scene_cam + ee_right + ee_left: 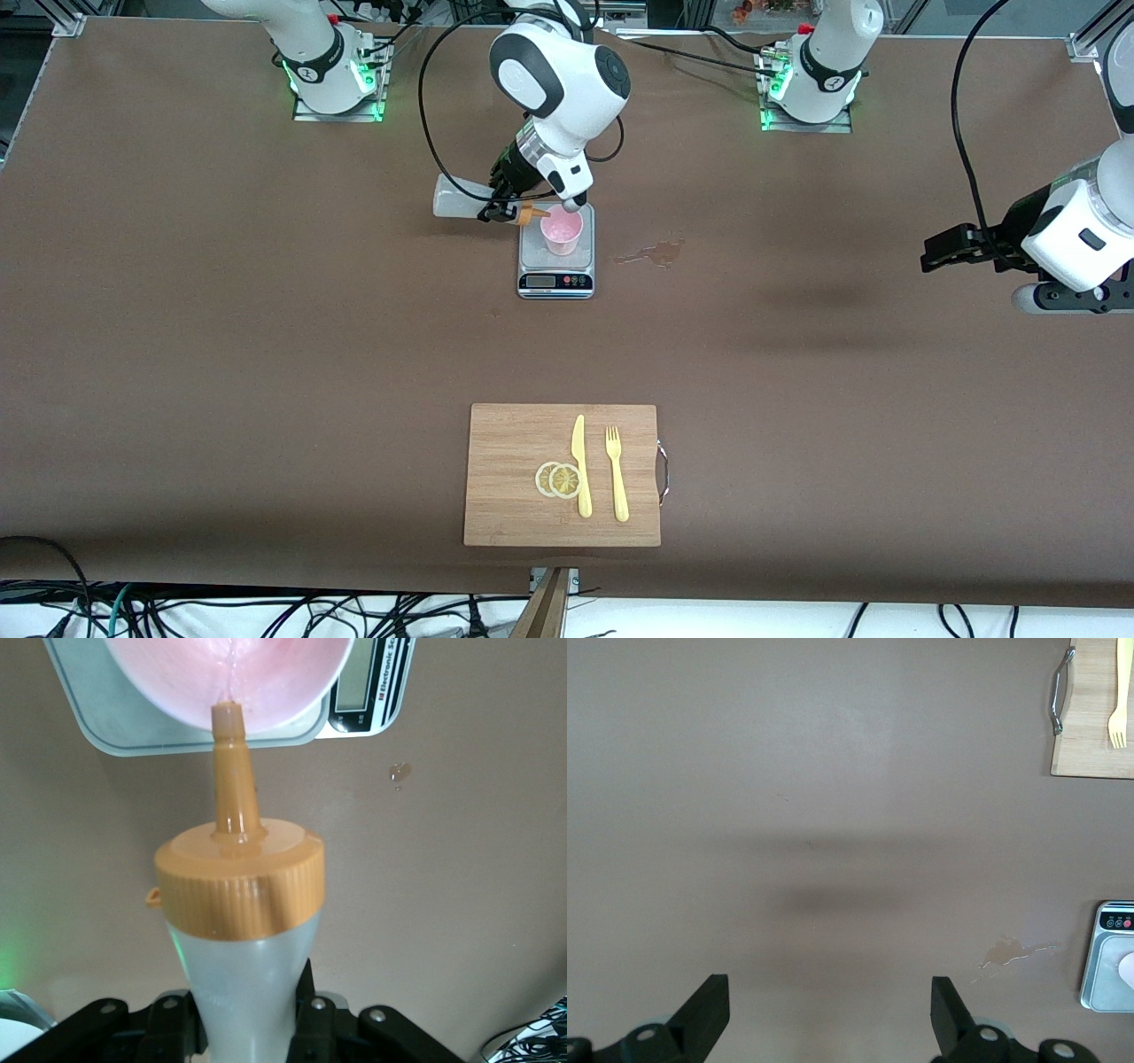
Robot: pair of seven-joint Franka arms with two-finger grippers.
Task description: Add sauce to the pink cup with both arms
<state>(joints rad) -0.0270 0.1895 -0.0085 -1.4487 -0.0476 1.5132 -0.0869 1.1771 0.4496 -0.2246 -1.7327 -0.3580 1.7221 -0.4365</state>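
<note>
The pink cup (pixel 562 232) stands on a small scale (pixel 556 266) in the middle of the table. My right gripper (pixel 498 202) is shut on the sauce bottle (pixel 461 198), a whitish squeeze bottle held on its side with its orange nozzle (pixel 532 213) at the cup's rim. In the right wrist view the nozzle tip (pixel 227 719) sits just over the cup's rim (pixel 292 704), and the fingers (pixel 312 1014) clamp the bottle body (pixel 241 988). My left gripper (pixel 941 251) is open and empty, waiting above the table at the left arm's end.
A wooden cutting board (pixel 514 509) lies nearer the front camera, with two lemon slices (pixel 558 479), a yellow knife (pixel 580 465) and a yellow fork (pixel 617 473). A small wet stain (pixel 653 254) marks the table beside the scale, toward the left arm's end.
</note>
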